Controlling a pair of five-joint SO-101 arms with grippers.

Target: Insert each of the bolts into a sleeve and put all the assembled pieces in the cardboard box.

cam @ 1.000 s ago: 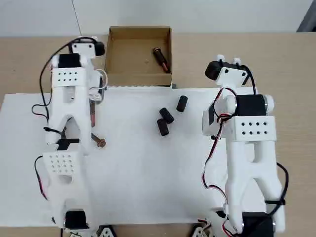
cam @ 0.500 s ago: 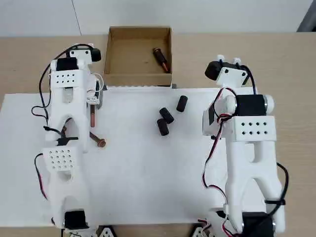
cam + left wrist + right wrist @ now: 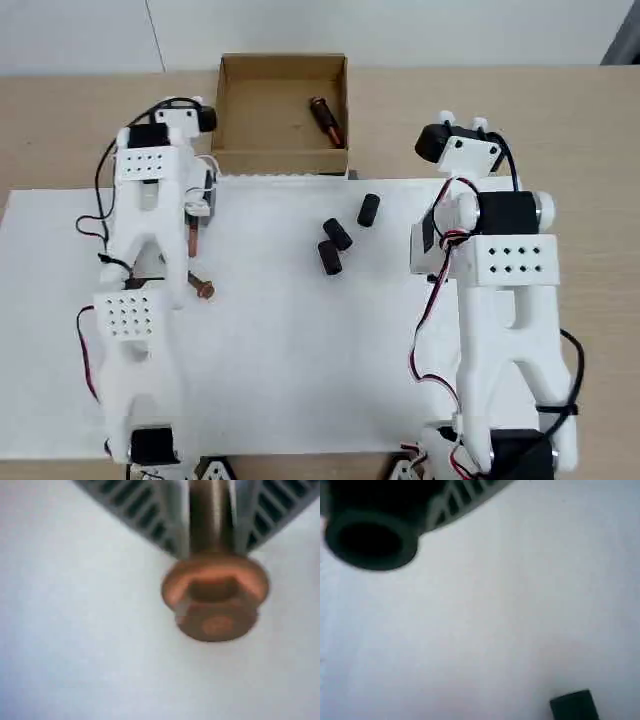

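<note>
My left gripper (image 3: pixel 193 208) is shut on a copper bolt (image 3: pixel 190 240) and holds it over the left side of the white mat. In the left wrist view the bolt's flanged head (image 3: pixel 215 600) hangs below the ribbed jaws, which are closed on its shaft. A second bolt (image 3: pixel 201 288) lies on the mat just in front of it. My right gripper (image 3: pixel 405 505) is shut on a black sleeve (image 3: pixel 370 539), its bore facing the camera. Three loose black sleeves (image 3: pixel 337 234) lie mid-mat; one sleeve (image 3: pixel 572 706) shows in the right wrist view. The cardboard box (image 3: pixel 232 110) holds one assembled piece (image 3: pixel 325 118).
The white mat (image 3: pixel 300 380) covers most of the wooden table (image 3: pixel 580 120). The box stands at the mat's far edge, between the two arms. The right arm (image 3: pixel 505 290) stands over the mat's right edge.
The left arm has shifted to the right, carrying the held bolt with it. The right arm, the loose sleeves and the bolt on the mat have not moved.
</note>
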